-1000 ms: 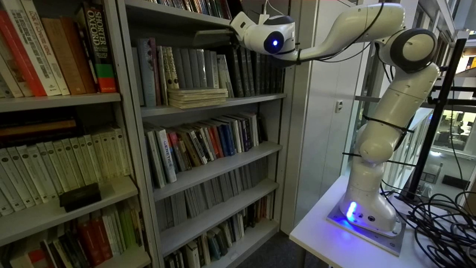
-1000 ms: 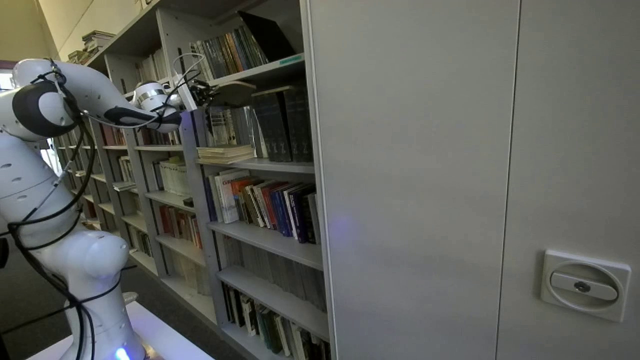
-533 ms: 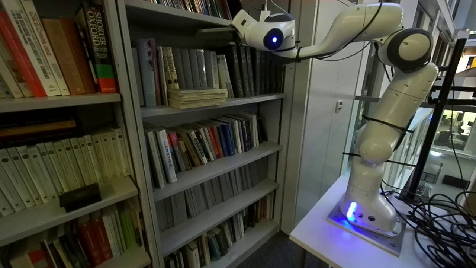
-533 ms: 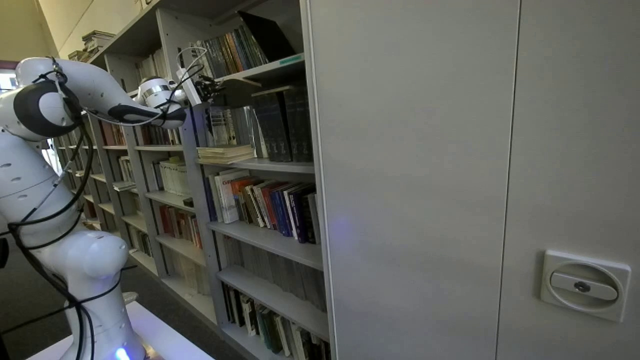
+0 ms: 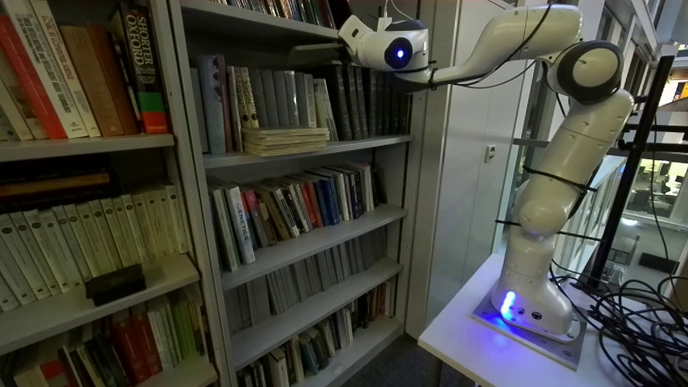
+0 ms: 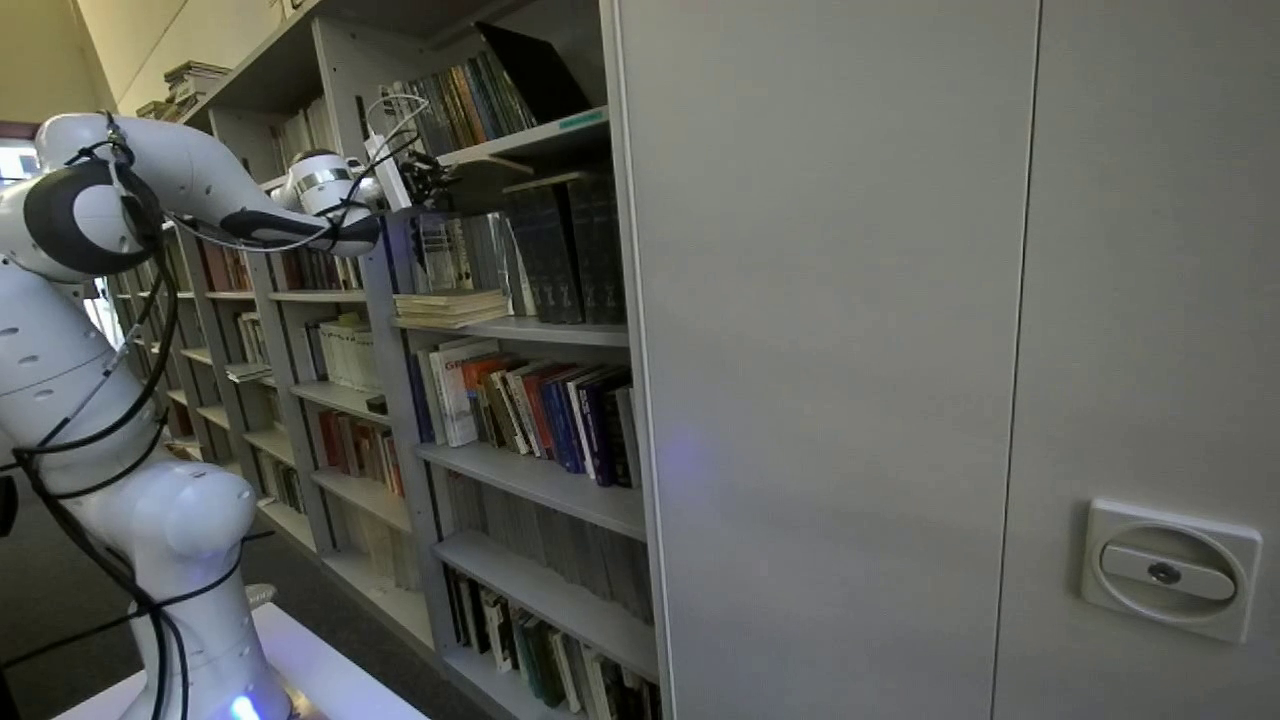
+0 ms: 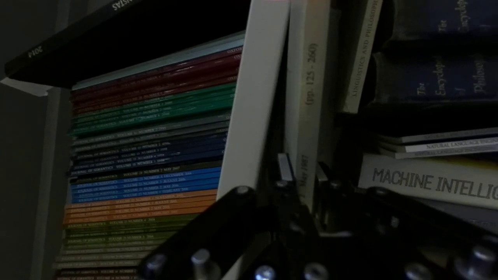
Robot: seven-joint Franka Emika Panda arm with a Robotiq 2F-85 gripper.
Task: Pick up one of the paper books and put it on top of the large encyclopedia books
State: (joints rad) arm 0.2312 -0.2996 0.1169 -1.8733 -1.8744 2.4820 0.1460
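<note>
A thin paper book (image 7: 311, 70), its spine marked May 1987, is pinched between the fingers of my gripper (image 7: 303, 170). In both exterior views this held book (image 5: 317, 47) (image 6: 490, 180) lies roughly flat under the upper shelf, near the level of the encyclopedia tops; whether it overhangs them I cannot tell. The large encyclopedia books (image 5: 355, 102) (image 6: 575, 245) stand upright, dark, at the shelf's end. Their lettered spines (image 7: 432, 81) show at the right of the wrist view. More paper books (image 5: 285, 142) (image 6: 450, 308) lie stacked on the same shelf's front.
An upper shelf board (image 5: 269, 21) runs close above the held book; its pale edge (image 7: 253, 97) passes beside my gripper in the wrist view. Grey bound volumes (image 5: 274, 99) stand behind the stack. A tall side panel (image 6: 618, 250) borders the encyclopedias.
My gripper has shifted slightly right in both exterior views and risen a little, carrying the book. The book's tilt has changed slightly. The stack and the encyclopedias have stayed put.
</note>
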